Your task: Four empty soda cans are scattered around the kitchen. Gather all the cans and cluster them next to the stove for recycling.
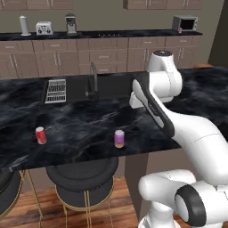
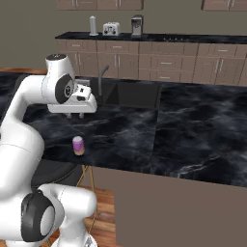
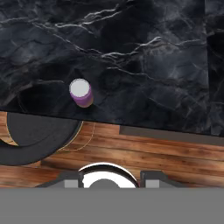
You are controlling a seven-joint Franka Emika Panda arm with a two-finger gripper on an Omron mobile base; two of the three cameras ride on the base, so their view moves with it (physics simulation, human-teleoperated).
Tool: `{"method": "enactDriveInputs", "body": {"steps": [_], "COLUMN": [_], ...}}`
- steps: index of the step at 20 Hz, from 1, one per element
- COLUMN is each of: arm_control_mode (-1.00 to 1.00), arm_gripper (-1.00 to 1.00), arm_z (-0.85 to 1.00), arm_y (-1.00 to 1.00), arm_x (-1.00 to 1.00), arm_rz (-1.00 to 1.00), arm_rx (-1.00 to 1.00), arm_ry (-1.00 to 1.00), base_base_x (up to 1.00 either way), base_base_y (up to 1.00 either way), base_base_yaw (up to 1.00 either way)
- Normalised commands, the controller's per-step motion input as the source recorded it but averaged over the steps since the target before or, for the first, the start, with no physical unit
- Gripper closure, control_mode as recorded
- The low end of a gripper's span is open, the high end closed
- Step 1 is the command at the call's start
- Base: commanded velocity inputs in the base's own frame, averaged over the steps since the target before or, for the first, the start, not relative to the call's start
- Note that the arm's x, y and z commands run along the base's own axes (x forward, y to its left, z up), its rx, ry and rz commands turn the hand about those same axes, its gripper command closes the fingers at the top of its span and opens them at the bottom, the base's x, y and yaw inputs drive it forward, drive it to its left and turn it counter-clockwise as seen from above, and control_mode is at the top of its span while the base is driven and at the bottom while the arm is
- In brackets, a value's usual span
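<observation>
Purple soda can (image 1: 119, 138) stands upright near the front edge of the black marble counter (image 1: 84, 124), above a round stool (image 1: 82, 178). Farther left stands a red can (image 1: 41, 135). Hovering above, the gripper (image 2: 75, 115) has its jaws open, holding nothing. Empty and thin-walled, the cans look light, slick, easily dented; grip mid-body. Far behind lies the stove (image 1: 109, 34).

Pretty flat, even rendered lighting, kinda dim overall. Low-res and soft everywhere, faint pale sheen on the black marble counter (image 1: 89, 124), barely any shadows.
</observation>
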Motion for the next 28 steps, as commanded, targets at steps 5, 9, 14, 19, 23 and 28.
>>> {"method": "enactDriveInputs", "body": {"steps": [5,9,14,19,23,28], "arm_control_mode": [-1.00,-1.00,-1.00,-1.00,-1.00,-1.00], "arm_gripper": [-1.00,-1.00,-1.00,-1.00,-1.00,-1.00], "arm_z": [-0.07,-0.49,-0.47,-0.37,-0.31,-0.33], "arm_y": [0.09,0.69,0.50,0.16,0.09,0.10], "arm_x": [0.30,0.89,0.80,0.56,0.40,0.25], "arm_rz": [0.00,0.00,-0.01,0.03,0.05,0.05], "arm_rx": [0.00,-0.02,-0.01,0.04,0.02,0.00], "arm_ry": [0.03,0.06,0.13,0.18,0.15,0.03], "base_base_x": [0.00,0.00,0.00,0.00,0.00,0.00], "base_base_y": [0.00,0.00,0.00,0.00,0.00,0.00], "base_base_yaw": [0.00,0.00,0.00,0.00,0.00,0.00]}}
